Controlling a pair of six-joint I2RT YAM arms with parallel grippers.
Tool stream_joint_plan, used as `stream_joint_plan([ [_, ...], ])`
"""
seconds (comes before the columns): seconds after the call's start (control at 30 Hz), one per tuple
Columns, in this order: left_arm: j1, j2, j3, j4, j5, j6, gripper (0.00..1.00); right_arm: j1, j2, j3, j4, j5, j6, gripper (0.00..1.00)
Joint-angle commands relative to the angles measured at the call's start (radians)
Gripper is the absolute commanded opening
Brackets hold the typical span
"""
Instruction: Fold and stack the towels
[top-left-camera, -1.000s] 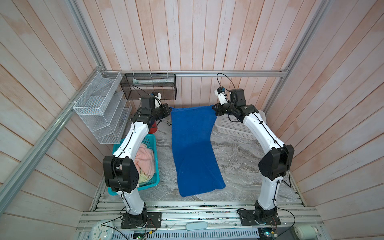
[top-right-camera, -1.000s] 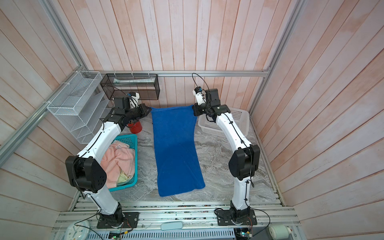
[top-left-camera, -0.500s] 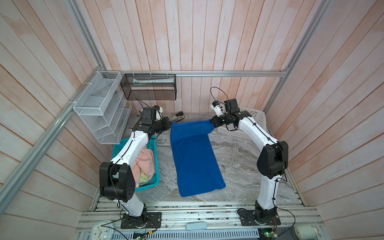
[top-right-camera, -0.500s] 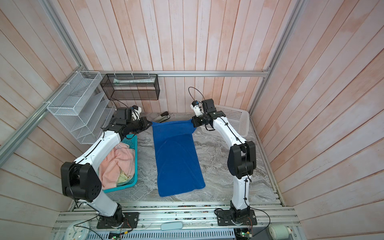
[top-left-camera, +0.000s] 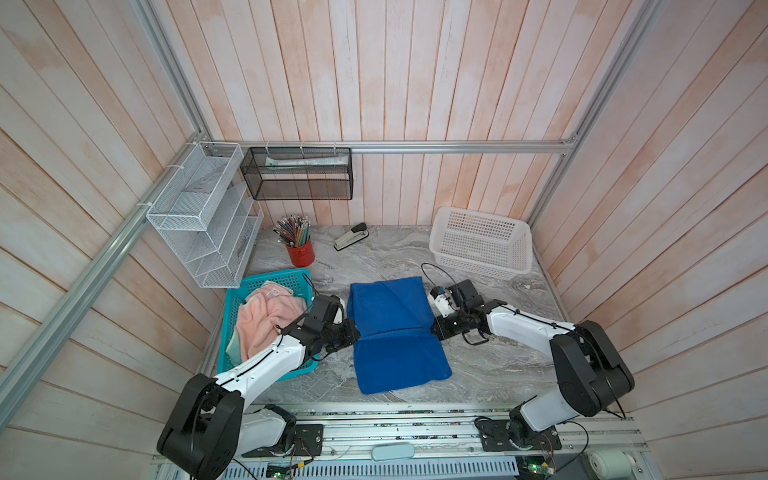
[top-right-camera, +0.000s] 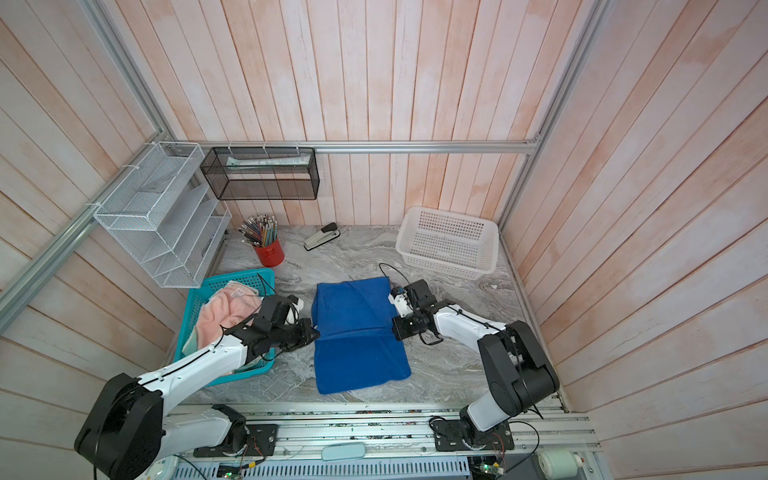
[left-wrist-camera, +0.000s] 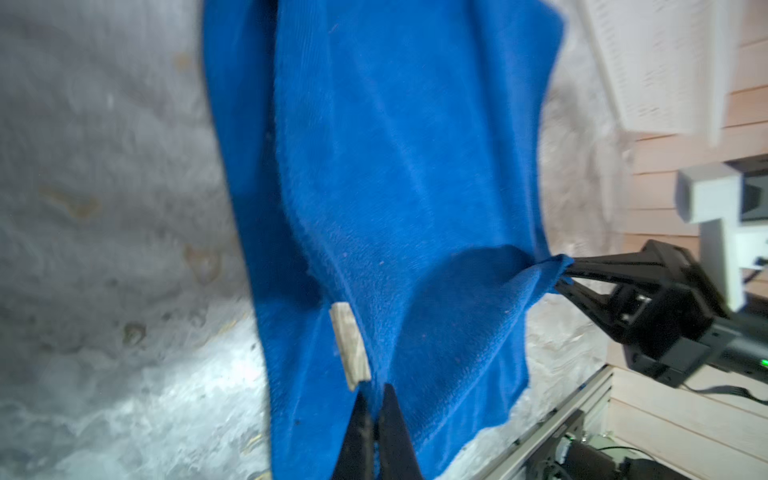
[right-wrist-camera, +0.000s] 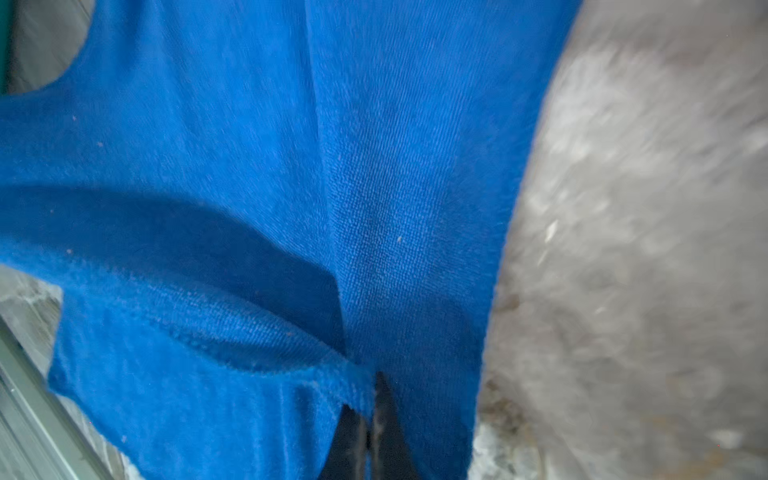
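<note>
- Hidden: in both top views the fingertips of L gripper (top-left-camera: 352, 333) & R gripper (top-left-camera: 434, 329) are lost against the side edges of the blue towel (top-left-camera: 395, 332), so jaws can't be read from there.
- L arm covers the near part of the teal basket (top-left-camera: 266, 277). What lies under the pink towel (top-left-camera: 266, 322) is mostly out of sight.
- A pale strip (top-left-camera: 233, 348) peeks out at the pink towel's near-left side and a cream bit (top-left-camera: 272, 291) at its far end. Can't tell which cloths those are.
- Both wrist views are blurred. Right wrist view is mostly blue cloth, w/ bare table at right, fingers cut off at the frame edge.
- Grip: left wrist view shows L gripper clamped tight on the towel's hem, just beside a beige tag (left-wrist-camera: 350, 347), w/ R gripper pinching the opposite corner. Right wrist view agrees: jaws pressed together on a hem corner.
- Blue towel sits mid-table (top-left-camera: 498, 361) btwn the arms. Its far half is doubled over toward the near side. The held edge runs across the middle and sags btwn the grippers. Near part lies flat.
- Pose: both arms low, forearms near level, reaching inward from the near corners. L arm passes over the teal basket, R arm over bare table. Grippers face each other across the towel.
- Count: 2 arms, 2 grippers, 1 blue towel out, 1 pink towel in the teal basket.
- Also: 2 baskets on the table (teal, white basket (top-left-camera: 482, 241)), 2 wall racks (wire rack (top-left-camera: 199, 216), mesh rack (top-left-camera: 297, 174)), 1 pencil cup (top-left-camera: 300, 253), 1 stapler (top-left-camera: 351, 237).
</note>
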Motion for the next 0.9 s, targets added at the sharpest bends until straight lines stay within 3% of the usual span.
stream_joint_plan([
  [0.0, -0.024, 0.059, -0.024, 0.121, -0.027, -0.075, 0.00, 0.009, 0.038, -0.023, 0.100, -0.004, 0.069, 0.00],
  [0.27, -0.014, 0.254, 0.067, 0.197, -0.032, -0.020, 0.00, 0.010, 0.062, -0.059, 0.129, 0.026, 0.120, 0.00],
  [0.47, 0.056, 0.382, 0.215, 0.196, 0.004, 0.063, 0.00, -0.030, 0.090, -0.023, 0.097, 0.079, 0.132, 0.00],
  [0.87, 0.213, 0.365, 0.609, -0.103, 0.049, 0.264, 0.00, -0.099, 0.117, 0.399, -0.156, 0.096, -0.006, 0.00],
])
